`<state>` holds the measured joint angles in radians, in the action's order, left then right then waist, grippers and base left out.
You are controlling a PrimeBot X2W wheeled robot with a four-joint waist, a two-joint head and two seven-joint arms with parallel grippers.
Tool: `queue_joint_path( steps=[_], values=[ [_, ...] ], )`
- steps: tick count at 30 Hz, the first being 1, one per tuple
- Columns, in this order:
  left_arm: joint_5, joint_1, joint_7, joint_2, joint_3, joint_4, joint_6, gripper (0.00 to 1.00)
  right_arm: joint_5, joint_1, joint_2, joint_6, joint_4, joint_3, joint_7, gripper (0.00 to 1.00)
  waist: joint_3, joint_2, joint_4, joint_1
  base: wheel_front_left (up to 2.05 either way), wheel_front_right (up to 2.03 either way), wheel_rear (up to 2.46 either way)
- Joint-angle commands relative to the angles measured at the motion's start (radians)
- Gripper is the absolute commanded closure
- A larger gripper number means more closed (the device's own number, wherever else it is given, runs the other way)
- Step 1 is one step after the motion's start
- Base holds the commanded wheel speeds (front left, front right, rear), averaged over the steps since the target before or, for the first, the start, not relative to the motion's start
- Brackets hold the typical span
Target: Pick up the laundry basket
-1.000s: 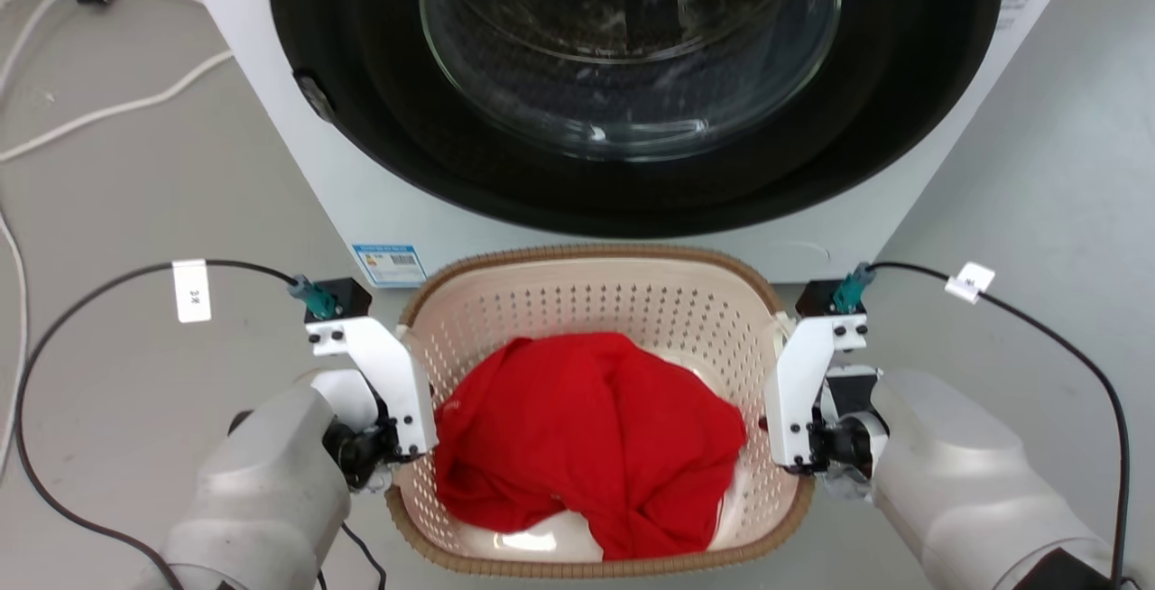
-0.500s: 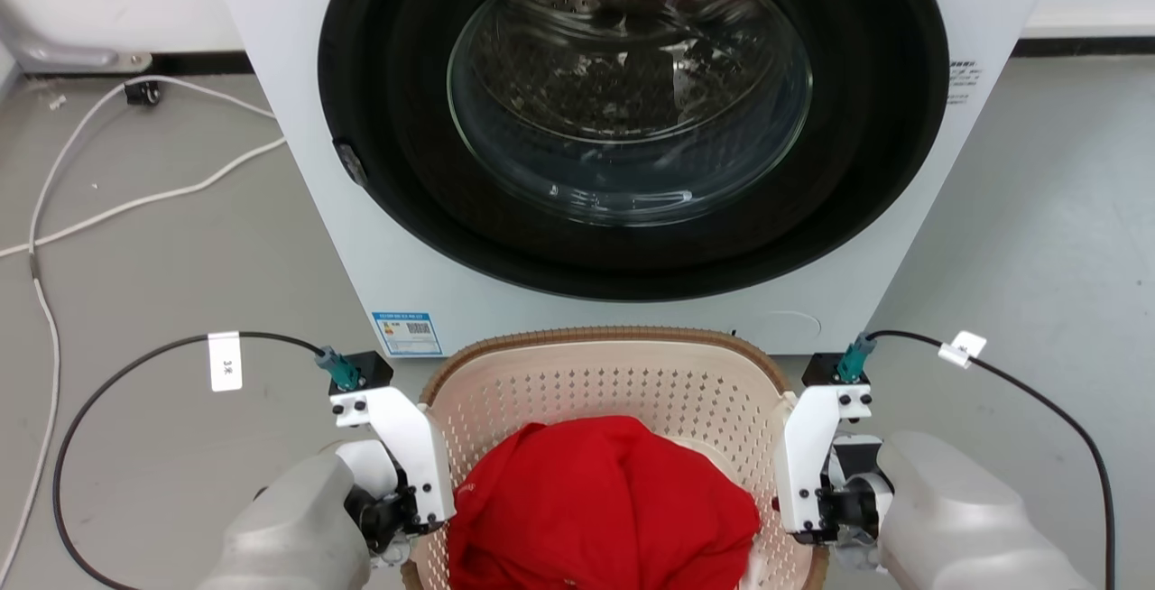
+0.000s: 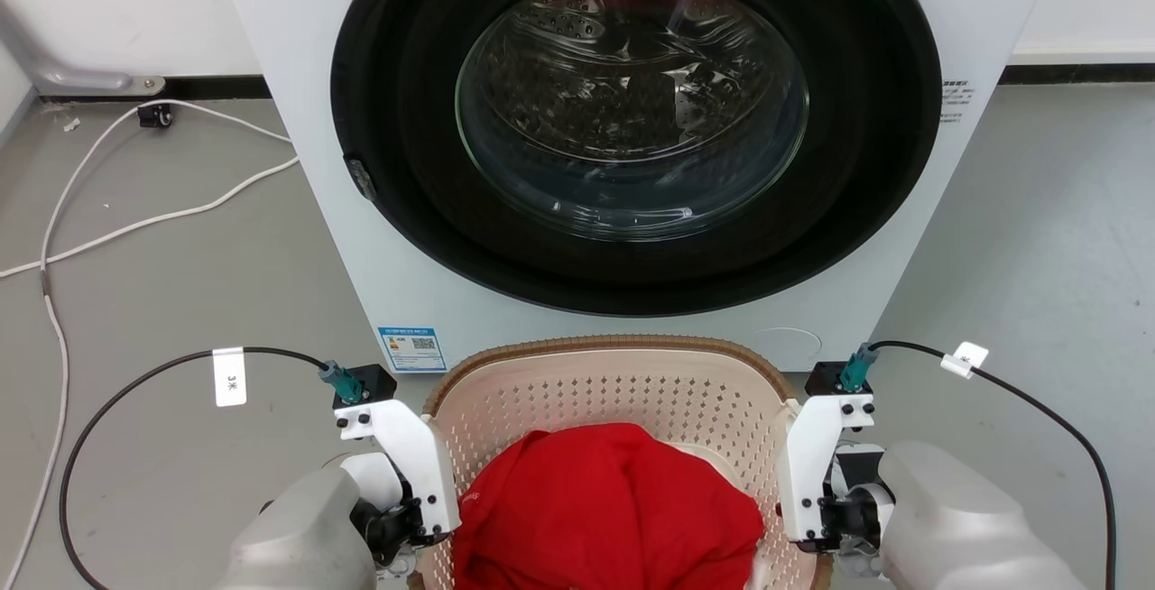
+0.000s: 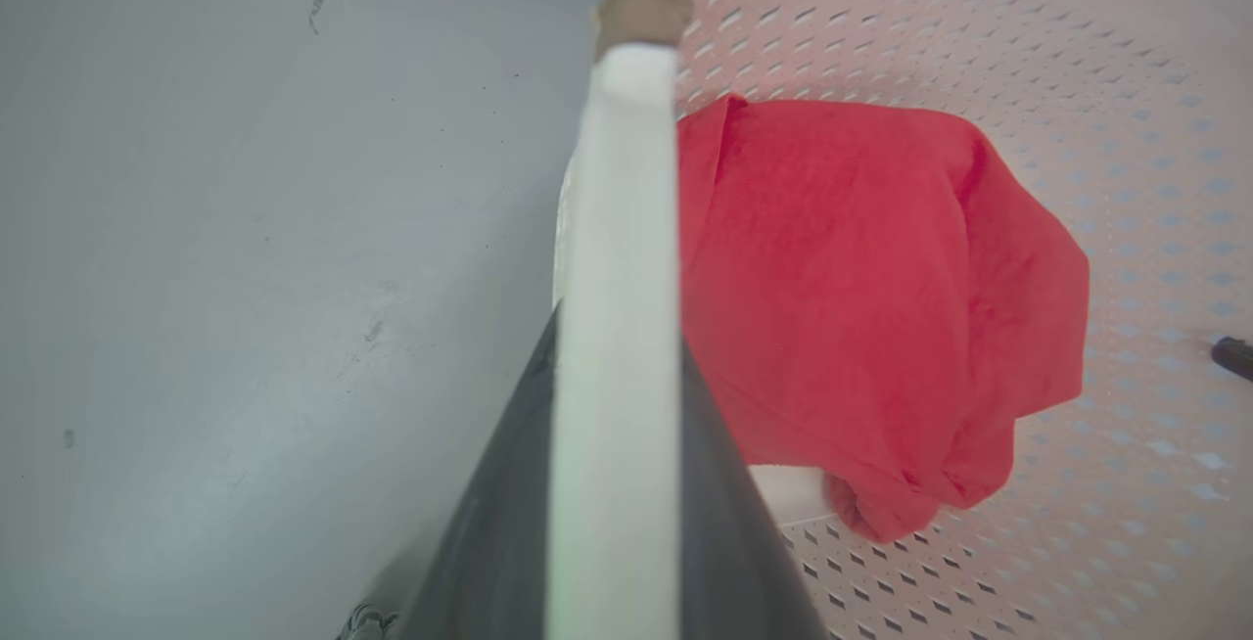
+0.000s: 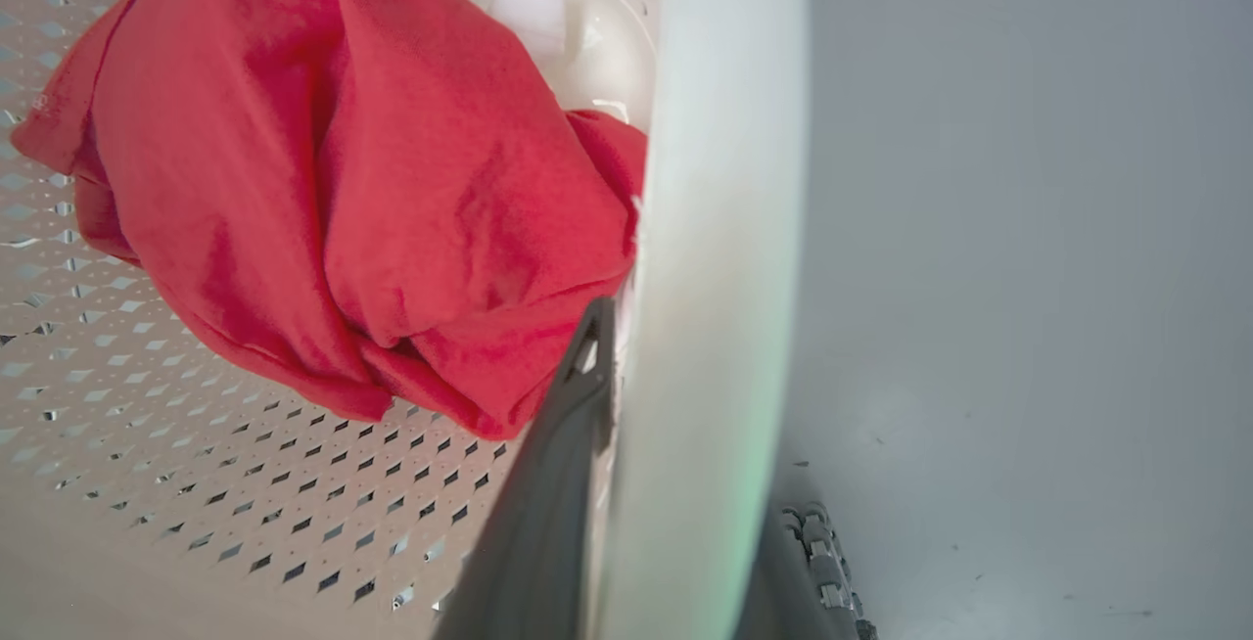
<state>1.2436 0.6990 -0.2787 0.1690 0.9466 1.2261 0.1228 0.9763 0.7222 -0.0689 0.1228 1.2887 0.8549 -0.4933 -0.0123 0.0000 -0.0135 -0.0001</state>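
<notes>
Holding the basket (image 3: 623, 382) by its two white side handles, I am keeping it directly in front of the washing machine (image 3: 379, 238), below the machine's round door (image 3: 632, 112). The left gripper (image 4: 617, 346) is clamping the left handle (image 4: 617, 229), with one dark finger lying on each side of it. The right gripper (image 5: 685, 405) is gripping the right handle (image 5: 724, 229) in the same way. A red garment (image 3: 605, 509) is lying bunched inside the basket.

Over the last second the whole head view has been shifting. The round glass of the machine's door is now showing in full, and the basket is sitting lower in the picture, with its near end cut off. I am reading this as the camera rising with the body, not as the basket sliding. The basket is staying squarely between the two grippers, and its far rim is still just overlapping the machine's bottom edge.

I am judging that the lift is under way. I cannot tell whether the base is clear of the floor (image 3: 162, 301).
</notes>
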Motion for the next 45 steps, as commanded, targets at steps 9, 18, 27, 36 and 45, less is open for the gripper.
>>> queue_joint_path(
  steps=[9,18,27,36,45],
  values=[
    [0.013,0.0,0.002,-0.042,0.008,-0.018,0.014,1.0,0.017,0.013,0.034,0.014,-0.016,0.009,-0.015,1.0,0.006,0.0,0.003,0.0001,0.0,0.0,0.0],
    [0.023,-0.007,0.0,-0.039,0.011,-0.017,0.014,1.0,0.026,0.017,0.035,0.014,-0.012,0.017,-0.062,1.0,0.006,0.0,-0.003,0.0001,0.0,0.0,0.0],
    [0.031,-0.014,0.013,-0.034,0.014,-0.013,0.014,1.0,0.033,0.023,0.035,0.014,-0.009,0.019,-0.086,1.0,0.005,0.0,-0.008,0.0001,0.0,0.0,0.0],
    [0.04,-0.02,0.021,-0.029,0.018,-0.008,0.014,1.0,0.037,0.015,0.034,0.014,-0.007,0.014,-0.098,1.0,0.004,0.0,-0.017,0.0001,0.0,0.0,0.0],
    [0.045,-0.022,0.024,-0.03,0.023,-0.005,0.014,1.0,0.043,0.008,0.034,0.014,-0.007,0.014,-0.101,1.0,0.004,0.0,-0.023,0.0001,0.0,0.0,0.0]
  ],
)
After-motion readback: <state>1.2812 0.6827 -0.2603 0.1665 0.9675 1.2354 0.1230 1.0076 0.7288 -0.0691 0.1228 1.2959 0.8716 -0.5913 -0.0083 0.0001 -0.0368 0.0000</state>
